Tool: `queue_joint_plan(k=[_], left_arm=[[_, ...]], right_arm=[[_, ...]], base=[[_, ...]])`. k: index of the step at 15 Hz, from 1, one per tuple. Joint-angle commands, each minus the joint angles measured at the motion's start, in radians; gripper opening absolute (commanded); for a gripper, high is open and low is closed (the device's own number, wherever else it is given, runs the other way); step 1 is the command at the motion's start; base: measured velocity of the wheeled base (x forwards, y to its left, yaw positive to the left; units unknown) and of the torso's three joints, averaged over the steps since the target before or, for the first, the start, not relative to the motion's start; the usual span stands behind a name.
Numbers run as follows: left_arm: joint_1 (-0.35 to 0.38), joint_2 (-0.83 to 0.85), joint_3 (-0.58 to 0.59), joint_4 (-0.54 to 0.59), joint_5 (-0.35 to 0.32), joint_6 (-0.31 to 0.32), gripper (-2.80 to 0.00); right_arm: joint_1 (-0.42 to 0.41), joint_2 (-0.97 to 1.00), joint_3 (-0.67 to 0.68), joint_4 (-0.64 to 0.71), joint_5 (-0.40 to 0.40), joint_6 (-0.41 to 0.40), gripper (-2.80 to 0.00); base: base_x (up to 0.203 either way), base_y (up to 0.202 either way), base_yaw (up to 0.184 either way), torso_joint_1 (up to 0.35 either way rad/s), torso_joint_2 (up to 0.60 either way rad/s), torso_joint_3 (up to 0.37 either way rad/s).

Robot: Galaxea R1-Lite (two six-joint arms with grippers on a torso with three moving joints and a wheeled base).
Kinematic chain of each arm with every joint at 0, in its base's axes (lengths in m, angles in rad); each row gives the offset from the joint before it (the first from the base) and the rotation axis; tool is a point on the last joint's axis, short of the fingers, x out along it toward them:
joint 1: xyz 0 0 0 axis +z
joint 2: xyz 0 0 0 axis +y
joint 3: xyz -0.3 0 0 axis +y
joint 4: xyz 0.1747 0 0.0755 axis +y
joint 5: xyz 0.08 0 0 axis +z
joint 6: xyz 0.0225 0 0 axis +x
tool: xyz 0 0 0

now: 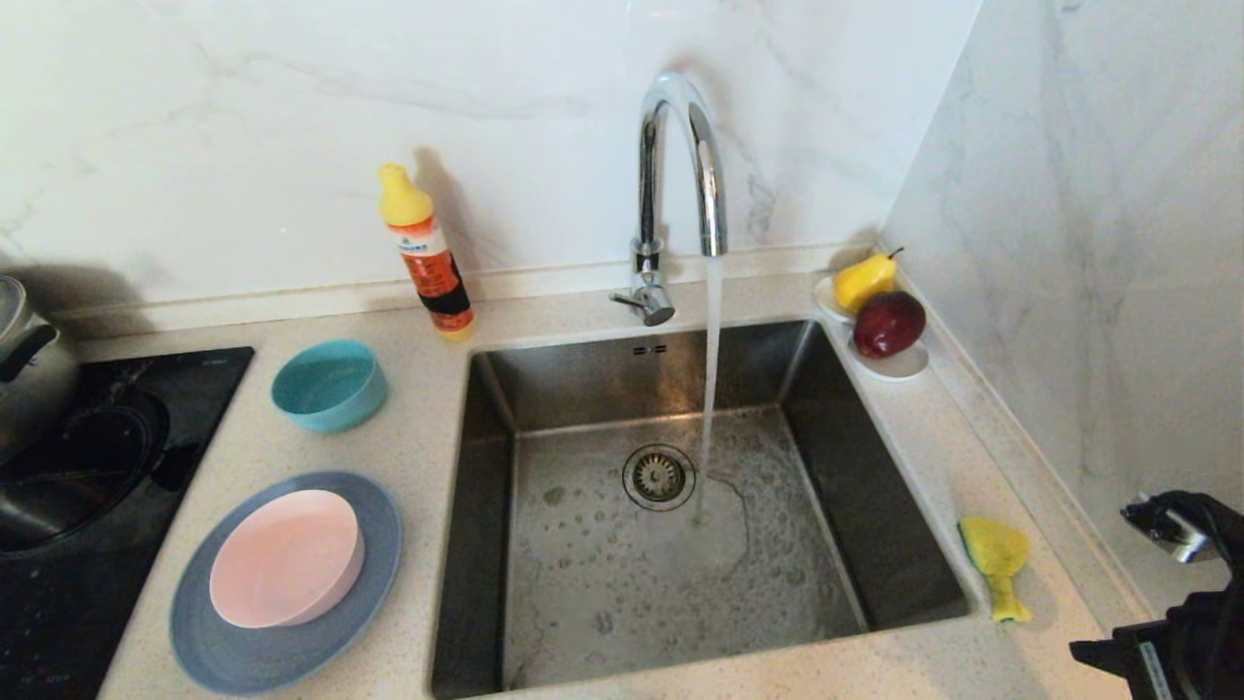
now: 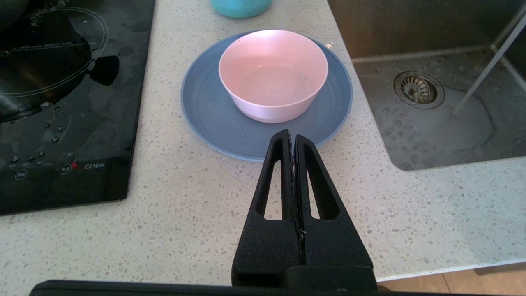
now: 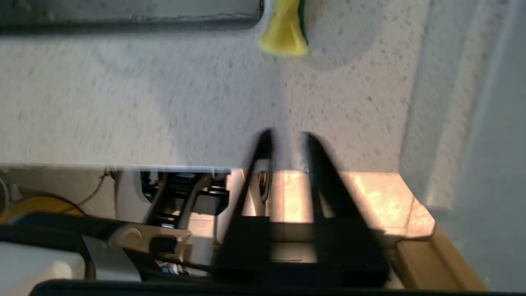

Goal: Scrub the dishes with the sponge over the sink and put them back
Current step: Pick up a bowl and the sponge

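The step in hand looks like fetching the sponge (image 1: 998, 564), which lies on the tabletop (image 1: 418, 457) at the lower right of the head view, just beside the right rim of the sink (image 1: 875, 506). To do it well, the right gripper (image 3: 287, 137) should come down over the sponge's narrowed middle, with the jaws spread a little wider than the foam, and close gently so the soft foam is not crushed flat against the tabletop. It should also keep clear of the wall at the right edge.

In the right wrist view the jaws seem parted by a small gap and hold nothing, though motion blur makes that hard to be sure of; the sponge shows at the top centre of that frame, well apart from the tips. The head view shows the arm's dark body in its lower right corner, and the jaws too.

The left wrist view alone shows the left gripper (image 2: 292, 135) with its jaws clenched together and empty, hanging over the near rim of the slate-blue plate (image 2: 205, 107), on which the pink bowl (image 2: 273, 78) sits. Only the head view shows the teal bowl (image 1: 328, 384) whole, at the middle left, and water running from the tap (image 1: 680, 165).
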Motion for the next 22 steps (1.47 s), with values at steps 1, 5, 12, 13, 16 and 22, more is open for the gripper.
queue_joint_plan(k=[1,5,12,13,16,22], left_arm=[[0.000,0.002,0.000,0.000,0.000,0.000,-2.80],[0.000,0.002,0.000,0.000,0.000,0.000,-2.80],[0.000,0.002,0.000,0.000,0.000,0.000,-2.80],[0.000,0.002,0.000,0.000,0.000,0.000,-2.80],[0.000,0.002,0.000,0.000,0.000,0.000,-2.80],[0.000,0.002,0.000,0.000,0.000,0.000,-2.80]], right_arm=[[0.008,0.095,-0.008,-0.013,-0.012,0.018,0.00],[0.040,0.177,-0.007,-0.098,-0.041,0.074,0.00],[0.030,0.316,-0.014,-0.264,-0.122,0.099,0.00],[0.027,0.317,-0.021,-0.271,-0.125,0.100,0.00],[0.022,0.327,-0.062,-0.268,-0.125,0.152,0.00],[0.022,0.341,-0.079,-0.265,-0.125,0.169,-0.17]], base=[[0.000,0.000,0.000,0.000,0.00,0.000],[0.000,0.000,0.000,0.000,0.00,0.000],[0.000,0.000,0.000,0.000,0.00,0.000],[0.000,0.000,0.000,0.000,0.00,0.000],[0.000,0.000,0.000,0.000,0.00,0.000],[0.000,0.000,0.000,0.000,0.00,0.000]])
